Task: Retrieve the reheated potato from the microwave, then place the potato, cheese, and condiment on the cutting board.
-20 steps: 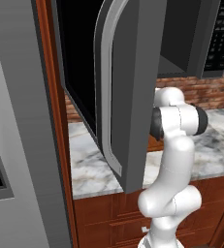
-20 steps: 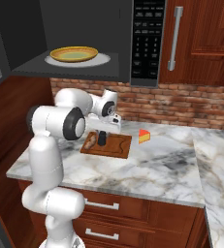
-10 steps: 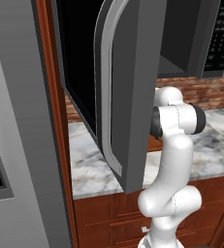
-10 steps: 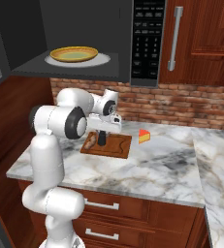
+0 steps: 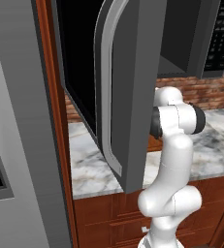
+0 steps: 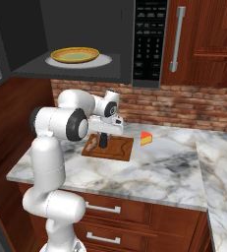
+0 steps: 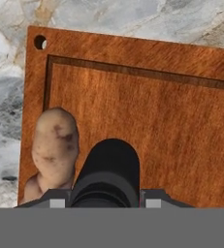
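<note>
The gripper (image 6: 104, 143) stands over the cutting board (image 6: 120, 148), clamped on the small black bottle (image 7: 108, 177), which sits upright on the wood just beside the potato (image 7: 54, 145). The bottle looks light, stiff and likely slick; best held at its body. The cheese (image 6: 145, 138) lies on the counter (image 6: 164, 170), near the board's far edge, with open room around.

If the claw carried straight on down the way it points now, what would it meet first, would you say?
Probably the small black bottle between its fingers, standing on the reddish-brown wooden cutting board, though depth is unclear.
</note>
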Motion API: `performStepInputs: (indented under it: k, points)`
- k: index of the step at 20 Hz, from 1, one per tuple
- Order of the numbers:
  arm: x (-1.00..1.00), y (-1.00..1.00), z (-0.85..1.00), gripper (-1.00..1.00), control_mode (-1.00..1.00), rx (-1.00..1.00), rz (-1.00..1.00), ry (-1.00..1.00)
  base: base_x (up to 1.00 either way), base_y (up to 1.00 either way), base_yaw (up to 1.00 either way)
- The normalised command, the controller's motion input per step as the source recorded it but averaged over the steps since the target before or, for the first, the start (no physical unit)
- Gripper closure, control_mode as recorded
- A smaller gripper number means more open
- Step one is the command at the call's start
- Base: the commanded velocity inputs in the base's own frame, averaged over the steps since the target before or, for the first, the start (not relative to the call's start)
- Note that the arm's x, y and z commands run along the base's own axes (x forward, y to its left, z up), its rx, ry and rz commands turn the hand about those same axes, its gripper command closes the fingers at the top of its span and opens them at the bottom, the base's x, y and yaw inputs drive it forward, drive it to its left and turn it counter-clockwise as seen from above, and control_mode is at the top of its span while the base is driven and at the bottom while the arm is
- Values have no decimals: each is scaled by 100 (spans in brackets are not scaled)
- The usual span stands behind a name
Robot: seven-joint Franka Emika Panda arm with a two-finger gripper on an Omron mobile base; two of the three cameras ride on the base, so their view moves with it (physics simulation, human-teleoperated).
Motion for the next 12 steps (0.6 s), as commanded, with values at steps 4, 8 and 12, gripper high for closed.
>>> performStepInputs:
  k: [4,8,12]
  points:
    - [-12,-2,-8,-100,-100,0,0,0,0,0,0]
    - [-12,-2,-1,-100,-100,0,0,0,0,0,0]
    - [-5,0,0,-100,-100,0,0,0,0,0,0]
